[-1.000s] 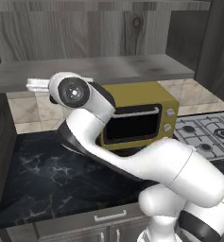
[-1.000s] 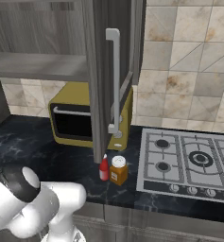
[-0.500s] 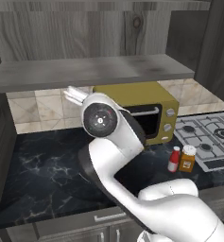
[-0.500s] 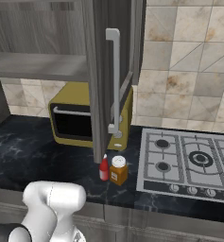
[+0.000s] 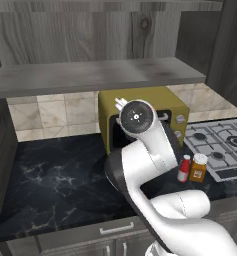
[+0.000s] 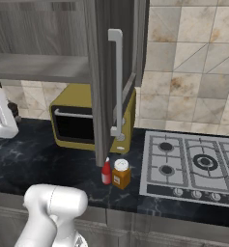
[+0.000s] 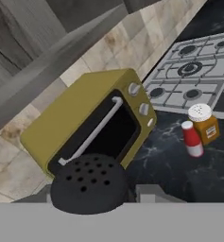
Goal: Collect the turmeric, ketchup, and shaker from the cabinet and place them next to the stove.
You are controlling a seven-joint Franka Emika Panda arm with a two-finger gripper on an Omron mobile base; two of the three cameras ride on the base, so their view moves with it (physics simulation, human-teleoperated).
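Observation:
The black shaker (image 7: 89, 182), its top dotted with holes, sits close in the hand view with my gripper (image 7: 90, 194) shut on it. It is carried in the air in front of the yellow-olive microwave (image 7: 87, 124). My hand and gripper (image 6: 4, 116) show at the far left of the right base view. On the dark counter stand the red ketchup (image 5: 184, 169) (image 6: 106, 172) (image 7: 193, 139) and the orange turmeric (image 5: 198, 167) (image 6: 121, 174) (image 7: 204, 124), side by side just left of the stove (image 5: 221, 145) (image 6: 193, 164) (image 7: 189, 78). Above is the grey shelf of the cabinet (image 5: 90, 76).
The cabinet door (image 6: 117, 82), with its long white handle, hangs open over the microwave (image 6: 77, 120). My arm's wrist (image 5: 136, 117) rises in front of the microwave. Bare black marble counter (image 5: 55, 175) stretches to the left.
My arm has swung from the left end of the shelf to the right, and now stands before the microwave with the shaker in the gripper. The ketchup and turmeric have stayed put.

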